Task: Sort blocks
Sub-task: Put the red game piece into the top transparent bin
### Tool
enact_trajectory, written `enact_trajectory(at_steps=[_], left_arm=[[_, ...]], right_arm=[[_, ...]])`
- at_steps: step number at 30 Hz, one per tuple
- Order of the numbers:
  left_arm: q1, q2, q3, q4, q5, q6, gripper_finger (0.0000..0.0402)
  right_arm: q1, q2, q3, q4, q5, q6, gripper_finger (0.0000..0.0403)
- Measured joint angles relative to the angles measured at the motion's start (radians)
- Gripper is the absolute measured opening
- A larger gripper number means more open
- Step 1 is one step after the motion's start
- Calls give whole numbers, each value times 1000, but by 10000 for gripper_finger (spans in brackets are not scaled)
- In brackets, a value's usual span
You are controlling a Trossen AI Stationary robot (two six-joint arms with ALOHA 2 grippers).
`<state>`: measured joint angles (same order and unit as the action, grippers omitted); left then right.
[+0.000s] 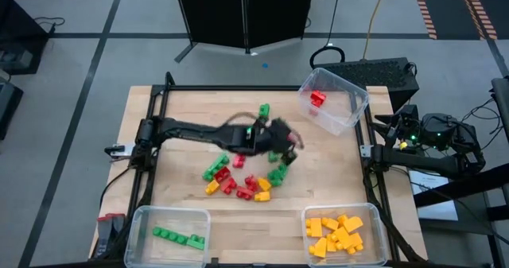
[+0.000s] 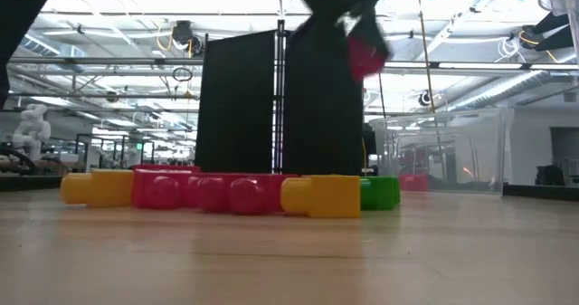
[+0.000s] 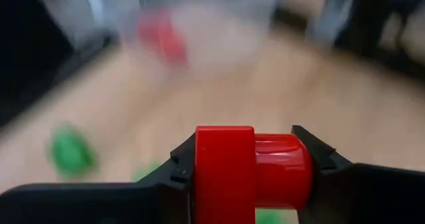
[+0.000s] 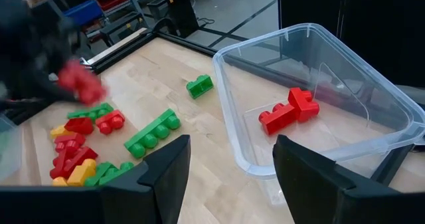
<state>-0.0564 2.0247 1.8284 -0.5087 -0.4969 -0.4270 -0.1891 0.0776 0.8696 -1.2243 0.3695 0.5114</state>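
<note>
Gripping red block (image 3: pixel 249 171), left fingers (image 3: pixel 178 167) closed

Glossy plastic blocks (image 1: pixel 238 182), wooden table (image 1: pixel 191 117)

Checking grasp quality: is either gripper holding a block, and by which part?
The left gripper holds a red block, clamped between its stud side and its underside. The right gripper is open and holds nothing.

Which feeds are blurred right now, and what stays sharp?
Left wrist view: the bin and table smear, while the red block in the left tool stays sharp. Low view: tool and block blur overhead. Right wrist view: sharp except the left arm.
</note>
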Motion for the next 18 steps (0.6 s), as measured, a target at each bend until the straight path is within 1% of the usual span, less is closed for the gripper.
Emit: enact_trajectory(at_steps=[4, 6, 8, 10, 13, 18], left_arm=[[69, -3, 88, 234, -9, 159, 121], [109, -5, 105, 342, 28, 182, 121], [149, -5, 109, 434, 121, 156, 121], [183, -2, 109, 531, 180, 121, 121], [220, 2, 110, 655, 198, 93, 121], [258, 43, 112, 747, 210, 0, 122]], right_arm=[[0, 0, 0, 0, 0, 0, 208], [0, 0, 0, 0, 0, 0, 208], [0, 0, 0, 0, 0, 0, 208], [0, 0, 0, 0, 0, 0, 208], [0, 0, 0, 0, 3, 0, 208], [0, 0, 0, 0, 31, 3, 208]])
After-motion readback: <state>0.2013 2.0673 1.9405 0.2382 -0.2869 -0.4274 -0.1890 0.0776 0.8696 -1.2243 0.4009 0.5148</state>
